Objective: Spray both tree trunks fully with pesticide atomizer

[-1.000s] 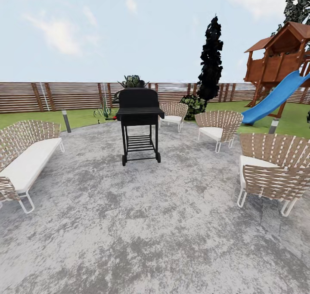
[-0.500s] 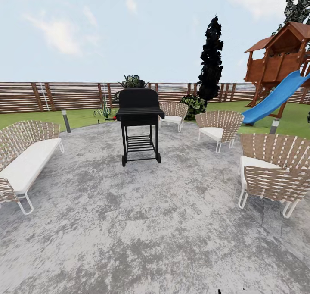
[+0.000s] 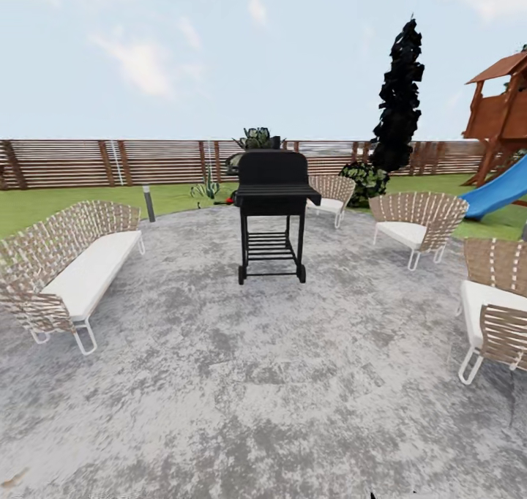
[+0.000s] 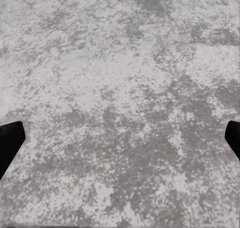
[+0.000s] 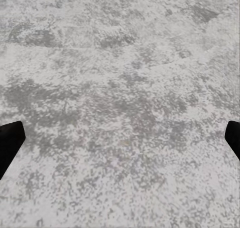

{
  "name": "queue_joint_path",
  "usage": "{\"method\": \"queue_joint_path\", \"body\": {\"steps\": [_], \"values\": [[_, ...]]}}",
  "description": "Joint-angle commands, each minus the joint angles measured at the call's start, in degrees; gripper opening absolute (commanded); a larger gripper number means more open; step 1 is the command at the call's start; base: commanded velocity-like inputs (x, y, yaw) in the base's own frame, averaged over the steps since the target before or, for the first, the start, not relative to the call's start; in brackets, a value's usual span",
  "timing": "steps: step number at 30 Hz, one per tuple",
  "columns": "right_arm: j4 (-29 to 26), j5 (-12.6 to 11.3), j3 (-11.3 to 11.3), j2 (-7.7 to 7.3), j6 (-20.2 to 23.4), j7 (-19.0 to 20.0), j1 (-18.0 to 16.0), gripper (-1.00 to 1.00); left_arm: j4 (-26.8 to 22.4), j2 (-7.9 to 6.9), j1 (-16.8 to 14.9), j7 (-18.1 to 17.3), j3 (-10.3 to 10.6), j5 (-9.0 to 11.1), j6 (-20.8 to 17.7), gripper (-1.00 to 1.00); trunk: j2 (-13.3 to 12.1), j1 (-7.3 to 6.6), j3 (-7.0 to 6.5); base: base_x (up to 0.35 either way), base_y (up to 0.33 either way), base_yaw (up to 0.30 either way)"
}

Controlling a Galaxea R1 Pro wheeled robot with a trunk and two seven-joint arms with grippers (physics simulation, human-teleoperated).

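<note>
Both hands, left (image 4: 120,138) and right (image 5: 120,138), spread open over mottled grey paving (image 3: 278,382); red-tipped atomizer (image 3: 229,201) far beyond grill (image 3: 271,192).

A grey mottled patio (image 3: 241,382) fills the foreground. A black grill (image 3: 271,214) on wheels stands at its centre. A woven bench (image 3: 69,268) with a white cushion sits at the left. Three woven chairs (image 3: 417,224) curve round the right side. Behind lie a green lawn (image 3: 44,205), a brown slat fence (image 3: 88,162), a black cypress (image 3: 399,100) and a wooden playhouse (image 3: 501,111) with a blue slide (image 3: 501,192).
</note>
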State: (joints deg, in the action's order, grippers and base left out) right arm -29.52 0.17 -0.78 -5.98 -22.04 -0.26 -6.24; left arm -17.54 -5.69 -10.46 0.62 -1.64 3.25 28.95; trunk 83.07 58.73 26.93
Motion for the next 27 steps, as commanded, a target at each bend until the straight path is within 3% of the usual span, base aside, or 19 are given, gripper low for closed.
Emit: {"method": "queue_joint_path", "body": {"steps": [1,16,27], "values": [[0.04,0.0,0.04,0.05,0.04,0.0,0.0,1.0,-0.28,-0.02,0.0,-0.04,0.03,-0.03,0.18,1.0,0.0,0.0,0.0,0.019,0.039,0.277],[0.15,0.0,-0.01,0.09,0.07,-0.03,0.0,1.0,-0.68,-0.11,0.0,-0.16,0.06,-0.09,0.23,1.0,0.0,0.0,0.5,0.002,0.004,0.276],[0.1,-0.08,-0.02,0.09,0.07,-0.05,0.0,1.0,-0.52,-0.04,0.0,-0.09,0.06,-0.08,0.15,1.0,4.42,2.41,3.01,0.0,0.0,0.266]]}}
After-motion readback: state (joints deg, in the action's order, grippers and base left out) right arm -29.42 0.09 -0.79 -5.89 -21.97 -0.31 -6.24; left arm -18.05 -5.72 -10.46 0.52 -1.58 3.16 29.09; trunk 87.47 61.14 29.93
